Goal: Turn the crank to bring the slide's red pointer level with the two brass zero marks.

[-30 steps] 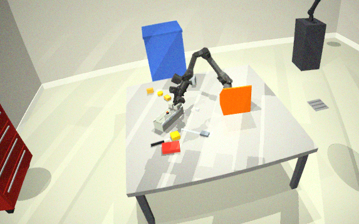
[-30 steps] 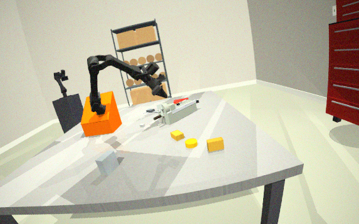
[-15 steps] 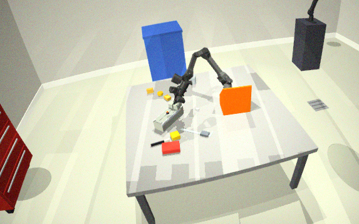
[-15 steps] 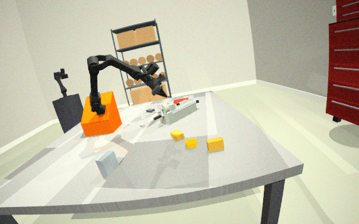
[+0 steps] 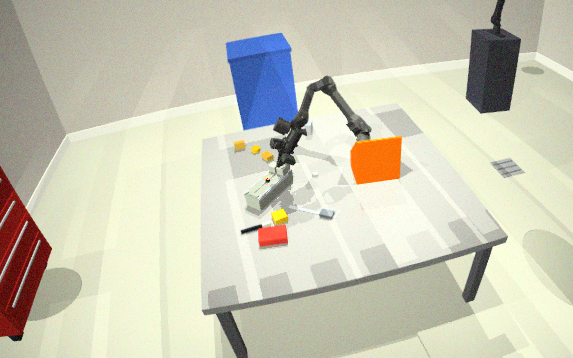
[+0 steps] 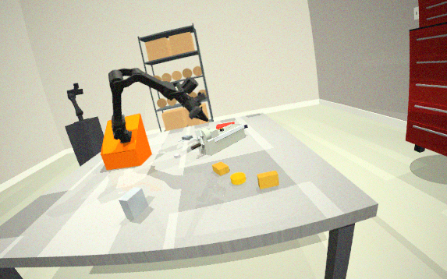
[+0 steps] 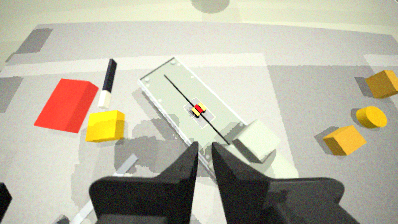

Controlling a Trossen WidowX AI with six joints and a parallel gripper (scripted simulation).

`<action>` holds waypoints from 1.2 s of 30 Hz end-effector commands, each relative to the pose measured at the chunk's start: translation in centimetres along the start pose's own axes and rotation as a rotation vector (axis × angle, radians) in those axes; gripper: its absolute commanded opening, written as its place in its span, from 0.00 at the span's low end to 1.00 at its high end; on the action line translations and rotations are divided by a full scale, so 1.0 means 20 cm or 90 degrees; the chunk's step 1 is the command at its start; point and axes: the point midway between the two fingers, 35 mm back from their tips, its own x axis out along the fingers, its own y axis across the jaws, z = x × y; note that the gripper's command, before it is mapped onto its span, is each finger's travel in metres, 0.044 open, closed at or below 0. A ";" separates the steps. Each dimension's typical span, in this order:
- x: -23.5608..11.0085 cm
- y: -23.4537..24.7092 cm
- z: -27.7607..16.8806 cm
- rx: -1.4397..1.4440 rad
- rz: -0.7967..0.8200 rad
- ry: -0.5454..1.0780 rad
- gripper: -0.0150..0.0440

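Note:
The machine (image 5: pixel 267 193) (image 6: pixel 226 137) (image 7: pixel 172 85) is a pale, long box on the table, with a black slot along its top. In the wrist view its red pointer (image 7: pixel 199 109) (image 5: pixel 267 179) sits between two brass marks and looks level with them. A pale crank housing (image 7: pixel 257 140) (image 6: pixel 202 136) is at the near end. I cannot see the crank handle clearly. My gripper (image 7: pixel 204 145) (image 5: pixel 283 166) (image 6: pixel 205 118) hangs above the crank end. Its fingers are nearly together with a narrow gap and hold nothing.
A red block (image 5: pixel 273 235) (image 7: pixel 67 104), a yellow cube (image 5: pixel 279 216) (image 7: pixel 105 125) and a black-and-white marker (image 7: pixel 107 82) lie beside the machine. Three orange pieces (image 7: pixel 345 140) (image 6: pixel 238 178) lie on the other side. An orange box (image 5: pixel 375 160) (image 6: pixel 125 148) stands at the arm's base.

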 end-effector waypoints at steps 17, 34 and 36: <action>0.00 0.00 0.00 0.000 0.000 0.000 0.82; 0.00 0.00 0.00 0.000 0.000 0.000 0.25; 0.00 0.00 0.00 0.000 0.000 0.000 0.25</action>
